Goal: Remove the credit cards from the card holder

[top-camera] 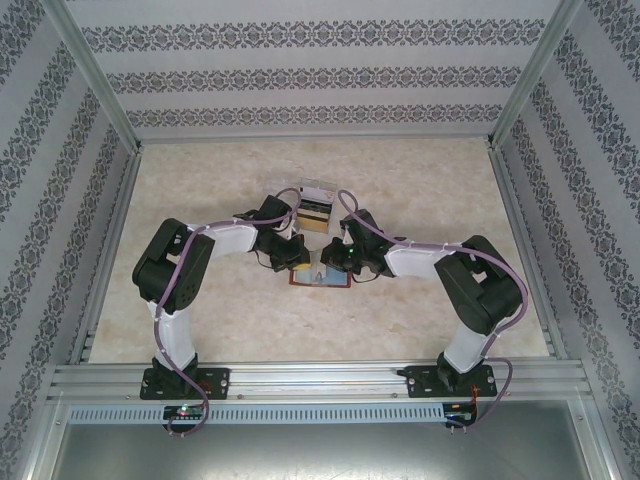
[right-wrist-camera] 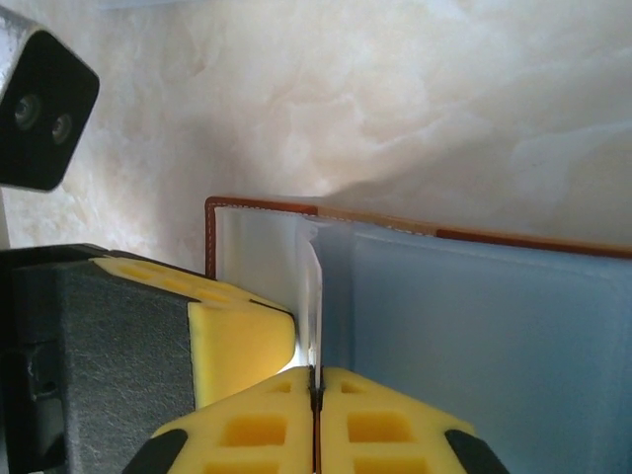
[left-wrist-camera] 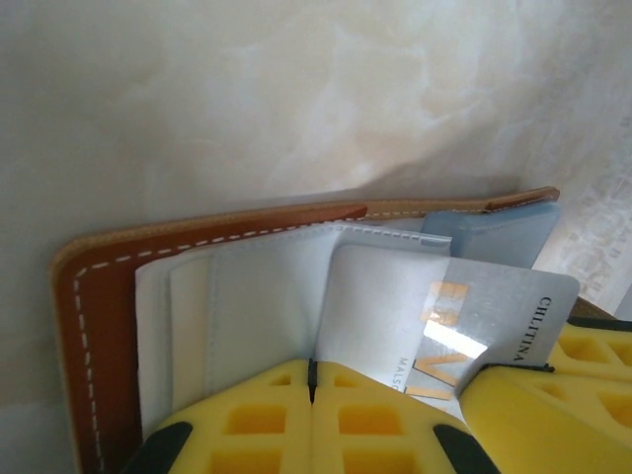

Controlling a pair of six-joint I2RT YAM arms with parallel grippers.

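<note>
the pale marble-patterned table [top-camera: 200,310] sat inside patterned walls [top-camera: 300,75], with both arms folded inward so their wrists met at its middle. there the brown leather card holder with white stitching [left-wrist-camera: 99,306] lay open and flat, white pockets up. the left gripper [left-wrist-camera: 311,383] was closed on the edge of a white pocket, by my reading to pin the holder down while a card slid out. a shiny silver credit card [left-wrist-camera: 499,306] stood partly out of its pocket, and the right gripper [right-wrist-camera: 316,383] was clamped on what looked like that card, seen edge-on as a thin pale line. a clear plastic box of cards [top-camera: 314,205] lay on the table just beyond the holder, clear of the pull. the two sets of yellow fingers sat almost touching, so crowding looked like the main hindrance.
</note>
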